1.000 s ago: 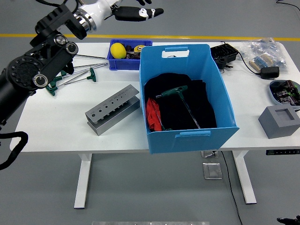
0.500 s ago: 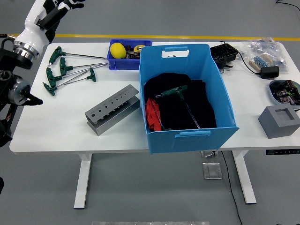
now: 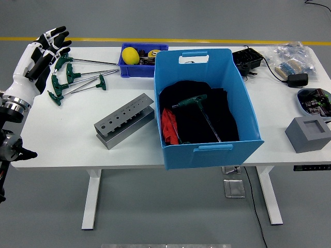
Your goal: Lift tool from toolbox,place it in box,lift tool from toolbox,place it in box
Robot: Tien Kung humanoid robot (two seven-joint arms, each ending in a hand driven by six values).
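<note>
**Technician:** State the condition of the left robot hand (image 3: 47,49) and the location of the task items.

**Operator:** The white-and-black robot hand stood at the far left of the white surface (image 3: 62,134), fingers spread apart and clamped on nothing. It hovered at the handle end of the loose green T-handle hex keys (image 3: 72,80), which lay just to its right. Whether a fingertip touched a handle could not be determined. One green T-handle key (image 3: 199,106) already lay inside the large blue plastic box (image 3: 207,150), on dark material beside a red item. The right robot hand was not visible.

**Technician:** Which faults were judged possible from this position?

**Operator:** Three.
1. The keys lay close together with shafts crossing. A closing grasp could catch two handles at once, or drag a neighbouring key toward the left edge.
2. The shafts were long and thin. A grasp at the handle alone could let the shaft swing and strike the grey metal block with a row of holes (image 3: 124,120) or the box wall during transfer.
3. The task sentence named a toolbox, yet the keys lay loose on the surface. The source could be misread as the small blue bin (image 3: 139,70).

**Technician:** What remained unclear?

**Operator:** The exact number of keys, the bin's contents behind the yellow ball (image 3: 130,55), and the lower arm, cut off at the left edge.
</note>
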